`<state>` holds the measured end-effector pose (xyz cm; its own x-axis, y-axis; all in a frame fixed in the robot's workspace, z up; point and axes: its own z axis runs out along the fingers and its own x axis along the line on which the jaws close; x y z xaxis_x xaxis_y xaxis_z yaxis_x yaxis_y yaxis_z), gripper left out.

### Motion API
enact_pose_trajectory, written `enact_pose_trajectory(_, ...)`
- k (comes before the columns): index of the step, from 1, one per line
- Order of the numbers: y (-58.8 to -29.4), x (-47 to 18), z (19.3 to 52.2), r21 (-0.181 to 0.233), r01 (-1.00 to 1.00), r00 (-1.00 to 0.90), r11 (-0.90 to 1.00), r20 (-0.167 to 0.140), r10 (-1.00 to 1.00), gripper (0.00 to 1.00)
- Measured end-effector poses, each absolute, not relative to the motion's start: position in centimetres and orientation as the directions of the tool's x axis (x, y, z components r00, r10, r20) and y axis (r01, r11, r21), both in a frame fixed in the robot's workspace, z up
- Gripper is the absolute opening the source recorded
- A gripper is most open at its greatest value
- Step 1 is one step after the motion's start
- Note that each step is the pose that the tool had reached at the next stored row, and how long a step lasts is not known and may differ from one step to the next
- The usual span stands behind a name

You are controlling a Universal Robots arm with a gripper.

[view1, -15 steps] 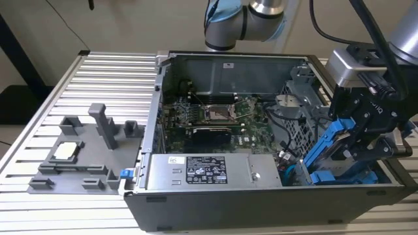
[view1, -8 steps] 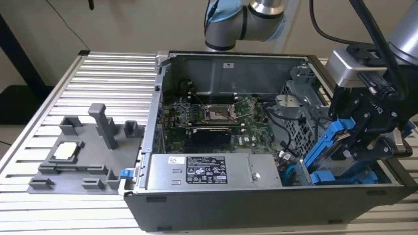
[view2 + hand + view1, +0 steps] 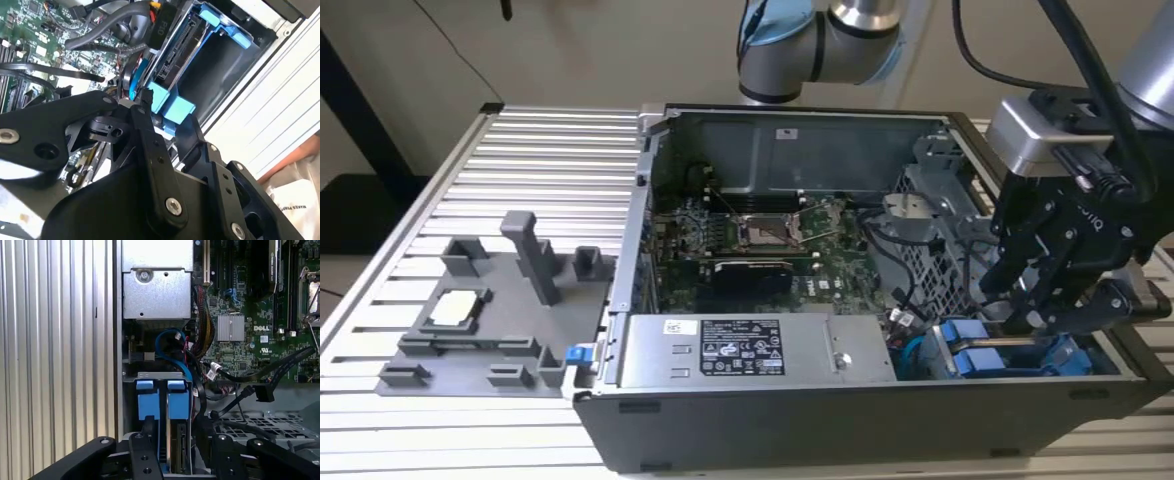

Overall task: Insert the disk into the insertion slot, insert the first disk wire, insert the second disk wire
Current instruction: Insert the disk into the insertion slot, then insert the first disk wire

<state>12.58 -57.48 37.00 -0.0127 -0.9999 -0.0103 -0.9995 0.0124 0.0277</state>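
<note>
At the near edge, the open computer case [image 3: 854,425] lay on the ribbed metal table [image 3: 547,150], with its silver power supply [image 3: 720,350] running along the near wall. In the case's near corner, on the exterior view's right, the tool [image 3: 1037,318] hung low over the drive bays.

In the first wrist view the disk [image 3: 178,402] stood on edge in the insertion slot [image 3: 160,375]. The bright blue tab of its carrier was uppermost and a sliver of its metal body showed below. The tool sat astride that tab, but whether it was clamped on the carrier or stood free of it could not be told. A second blue carrier [image 3: 147,401] stood just beside the disk. In the second wrist view the disk's connector strip [image 3: 177,50] lay exposed.

Just beyond the slot a blue cable [image 3: 157,346] looped between it and the power supply. A black cable ending in a black plug [image 3: 264,392] lay apart from the disk, beside the perforated grey cage [image 3: 260,422]. Farther in, the green motherboard [image 3: 761,235] covered the case floor.

On the exterior view's left, a grey fixture [image 3: 494,320] rested on the table, close beside the case. At the far side rose the arm's base joint [image 3: 807,50].
</note>
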Motion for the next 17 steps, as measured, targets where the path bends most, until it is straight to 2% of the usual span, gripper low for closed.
enact_pose_trajectory(8, -57.4, 12.6, 39.7, 0.028, -1.0, -0.013, 0.013, -0.001, -1.0, 0.47)
enact_pose_trajectory(10, -57.5, 12.6, 39.7, 0.025, -1.0, -0.012, 0.012, -0.007, -1.0, 0.47)
enact_pose_trajectory(12, -57.4, 12.6, 39.7, 0.017, -1.0, -0.012, 0.011, -0.054, -0.998, 0.47)
enact_pose_trajectory(17, -57.5, 12.6, 39.7, 0.0, -1.0, -0.01, 0.01, -0.136, -0.991, 0.47)
